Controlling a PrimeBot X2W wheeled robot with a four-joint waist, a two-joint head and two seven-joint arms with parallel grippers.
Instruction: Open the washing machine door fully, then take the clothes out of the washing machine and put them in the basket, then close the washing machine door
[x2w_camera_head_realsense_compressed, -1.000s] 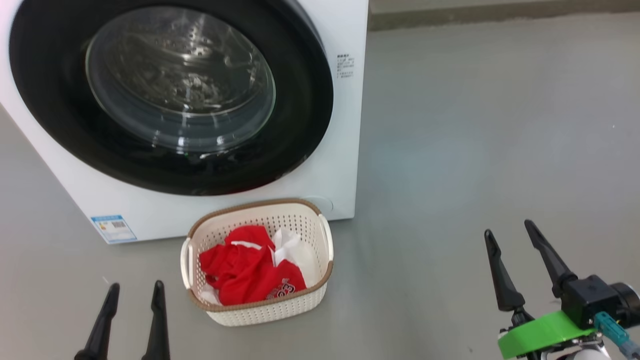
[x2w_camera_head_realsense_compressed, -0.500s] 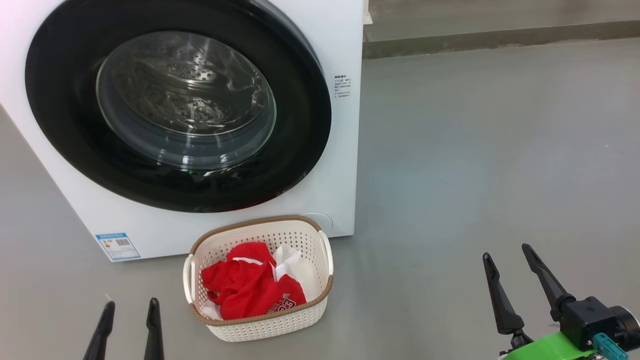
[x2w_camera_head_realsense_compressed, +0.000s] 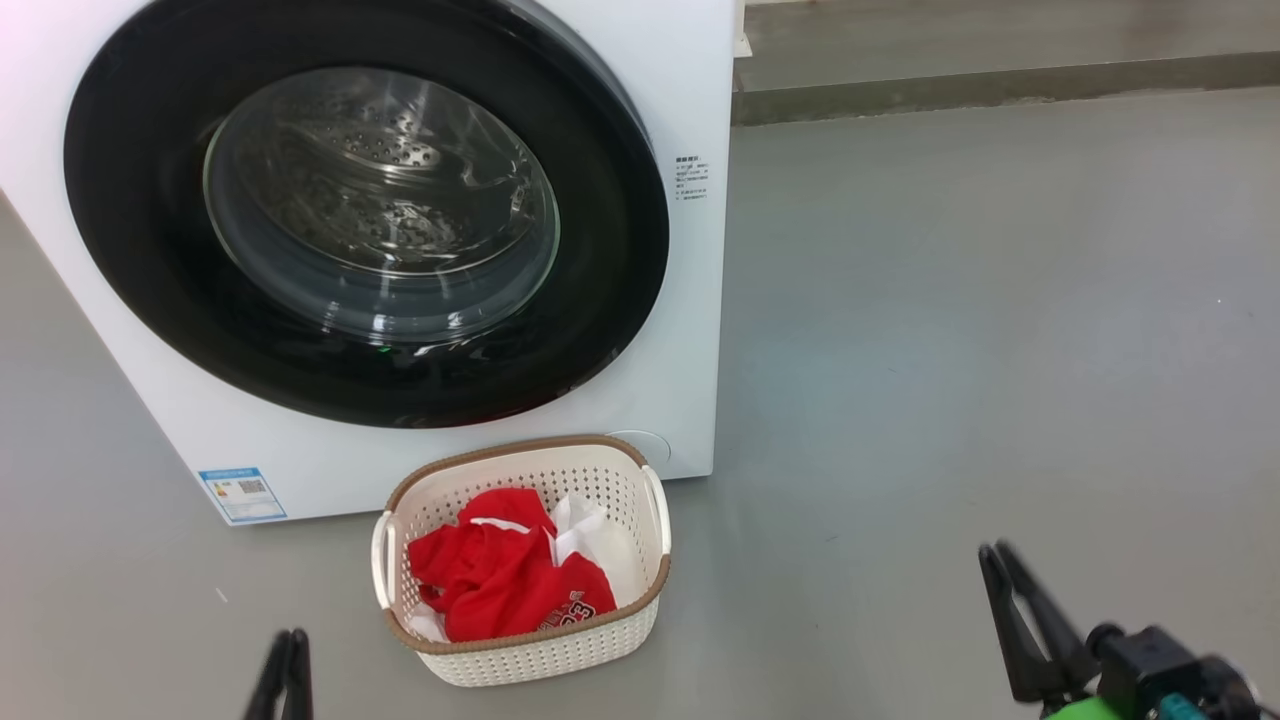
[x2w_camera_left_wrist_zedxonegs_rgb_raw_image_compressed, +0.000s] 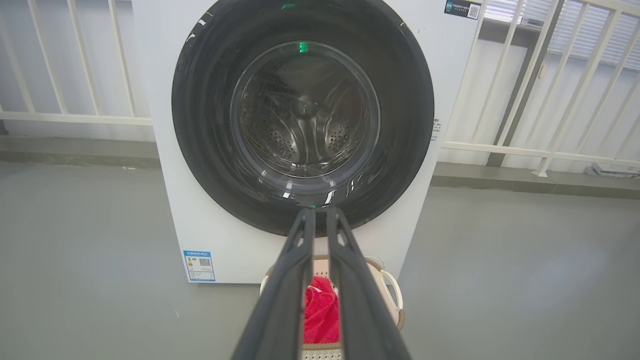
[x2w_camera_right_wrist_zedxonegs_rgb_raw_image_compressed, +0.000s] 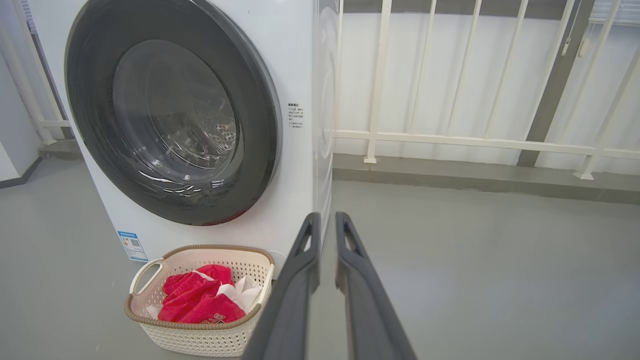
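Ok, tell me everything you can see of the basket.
The basket is a small cream-white plastic tub, a rounded rectangle, walls perforated all over, with a brown woven-look rim and a loop handle on either side. It stands upright on the grey floor, close before the washing machine; whether they touch is unclear. Red and white clothes lie inside.

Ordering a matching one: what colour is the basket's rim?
Brown, woven-look, on a cream basket; clearest in the head view.
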